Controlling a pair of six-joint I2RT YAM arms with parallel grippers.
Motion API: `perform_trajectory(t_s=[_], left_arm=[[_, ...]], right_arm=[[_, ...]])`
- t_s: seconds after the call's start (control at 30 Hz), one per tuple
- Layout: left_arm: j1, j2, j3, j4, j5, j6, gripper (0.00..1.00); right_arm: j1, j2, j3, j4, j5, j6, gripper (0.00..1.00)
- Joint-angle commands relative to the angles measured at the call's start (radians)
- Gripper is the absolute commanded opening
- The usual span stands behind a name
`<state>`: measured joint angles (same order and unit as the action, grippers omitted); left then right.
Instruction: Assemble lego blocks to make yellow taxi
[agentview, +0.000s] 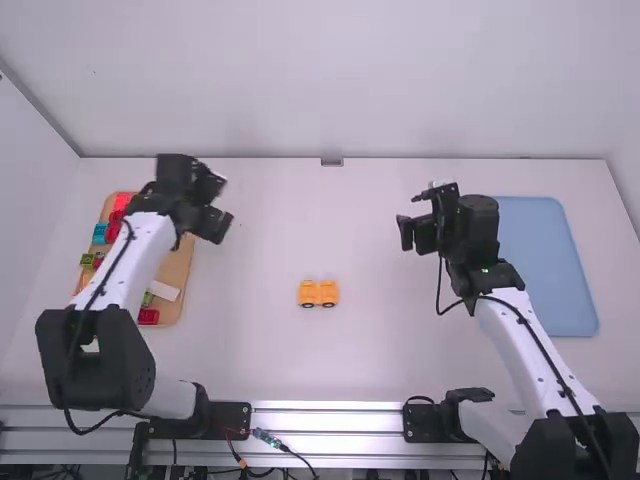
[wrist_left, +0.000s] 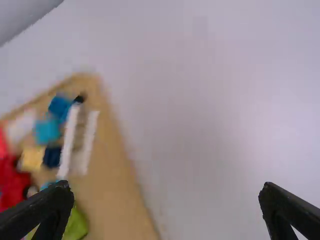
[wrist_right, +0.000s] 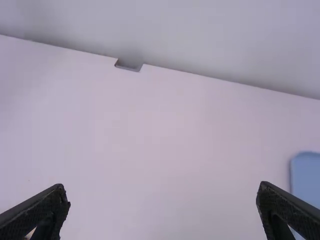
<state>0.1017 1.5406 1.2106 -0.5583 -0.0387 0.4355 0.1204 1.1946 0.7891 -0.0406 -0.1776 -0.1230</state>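
Observation:
My left gripper (agentview: 222, 208) is over the right edge of the wooden tray (agentview: 176, 270) of loose blocks at the table's left. In the left wrist view the same gripper (wrist_left: 165, 207) has its fingers wide apart with nothing between them. Orange-yellow blocks (agentview: 318, 293) with dark wheels stand side by side near the table's middle. My right gripper (agentview: 408, 232) is above the table, left of the blue tray; in the right wrist view the gripper (wrist_right: 162, 207) is open and holds nothing.
Red blocks (agentview: 148, 316), a teal block (agentview: 99, 233) and a white piece (agentview: 163, 290) lie in the wooden tray, partly under the left arm. The blue tray (agentview: 560, 270) lies at the right, beside the right arm. A wall rises behind the table.

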Motion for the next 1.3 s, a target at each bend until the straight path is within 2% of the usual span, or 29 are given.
perform_trajectory(t_s=[0.0, 0.13, 0.23, 0.5, 0.93, 1.1, 1.2, 1.27], left_arm=[[0.100, -0.021, -0.013, -0.007, -0.004, -0.178, 0.99], [0.201, -0.021, -0.018, -0.005, -0.004, -0.204, 0.99], [0.266, -0.021, -0.020, 0.028, -0.016, -0.269, 0.99], [0.293, -0.021, -0.021, 0.070, -0.050, -0.282, 0.99], [0.320, -0.009, -0.005, 0.138, -0.040, -0.428, 0.99], [0.369, 0.049, 0.063, 0.133, 0.031, -0.500, 0.99], [0.397, 0.117, 0.146, 0.084, 0.100, -0.511, 0.99], [0.411, 0.202, 0.254, 0.004, 0.105, -0.570, 0.99]], right_arm=[[-0.002, -0.002, -0.003, 0.012, -0.037, -0.001, 0.99], [0.000, -0.002, -0.003, 0.020, -0.039, -0.001, 0.99], [0.029, -0.002, -0.003, 0.035, -0.038, -0.002, 0.99], [0.073, -0.002, -0.003, 0.056, 0.079, -0.043, 0.99], [-0.018, -0.002, -0.003, 0.055, 0.047, -0.062, 0.99], [-0.014, -0.002, -0.003, 0.056, 0.044, -0.061, 0.99], [-0.016, -0.002, -0.003, 0.055, 0.043, -0.061, 0.99], [-0.014, -0.002, -0.003, 0.051, 0.044, -0.061, 0.99]])
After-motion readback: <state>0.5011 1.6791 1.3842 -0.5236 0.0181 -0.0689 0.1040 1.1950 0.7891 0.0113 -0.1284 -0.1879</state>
